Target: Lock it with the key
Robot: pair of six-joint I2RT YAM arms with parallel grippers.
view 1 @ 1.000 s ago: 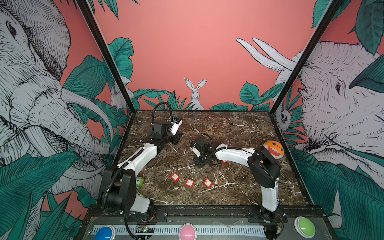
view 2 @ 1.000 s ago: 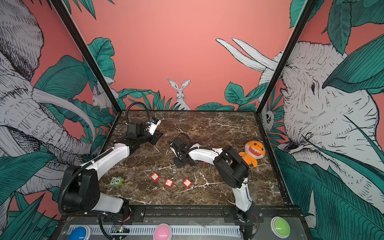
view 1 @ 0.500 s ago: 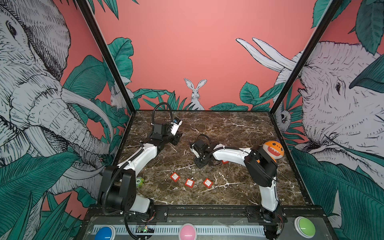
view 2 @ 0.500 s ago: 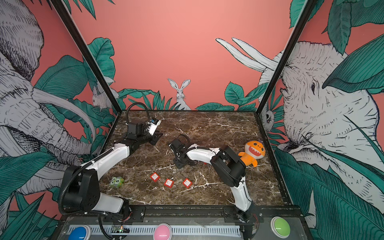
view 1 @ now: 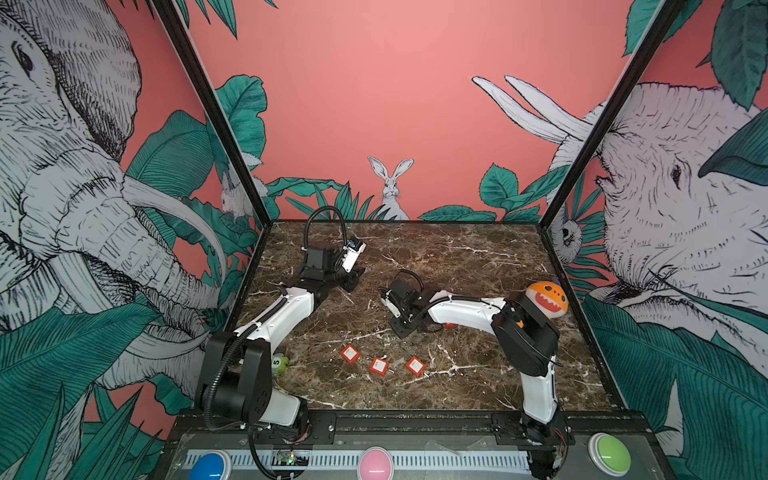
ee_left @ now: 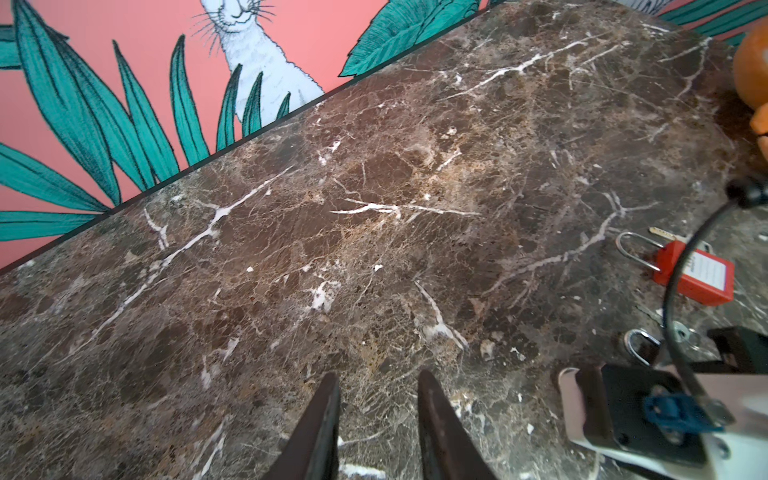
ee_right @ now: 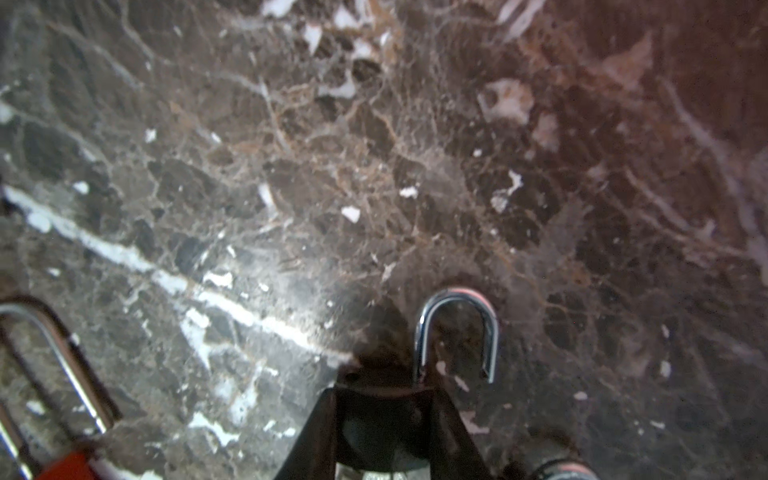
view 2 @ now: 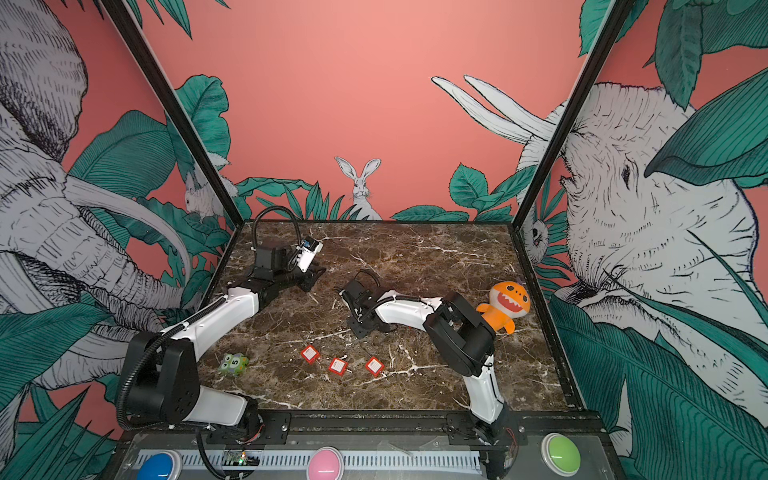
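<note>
My right gripper point(ee_right: 382, 395) is low over the marble near the table's middle point(view 1: 401, 328), shut on the dark body of a padlock point(ee_right: 382, 419). That padlock's silver shackle point(ee_right: 455, 332) stands open, one leg free. Beside it lies a red padlock point(ee_left: 698, 278) with a white label, and a silver key point(ee_left: 665, 235) sticks out by its shackle. Another red padlock shows at the edge of the right wrist view point(ee_right: 62, 461). My left gripper point(ee_left: 376, 374) hovers open and empty at the back left point(view 1: 351, 282).
Three small red squares with white labels point(view 1: 380, 365) lie in a row near the front. An orange plush toy point(view 2: 505, 303) sits at the right behind my right arm's elbow. A small green toy point(view 2: 233, 365) lies at the front left.
My right gripper's jaws have narrowed onto the dark padlock body, and the right arm's elbow has shifted slightly left. The left arm has not moved.
</note>
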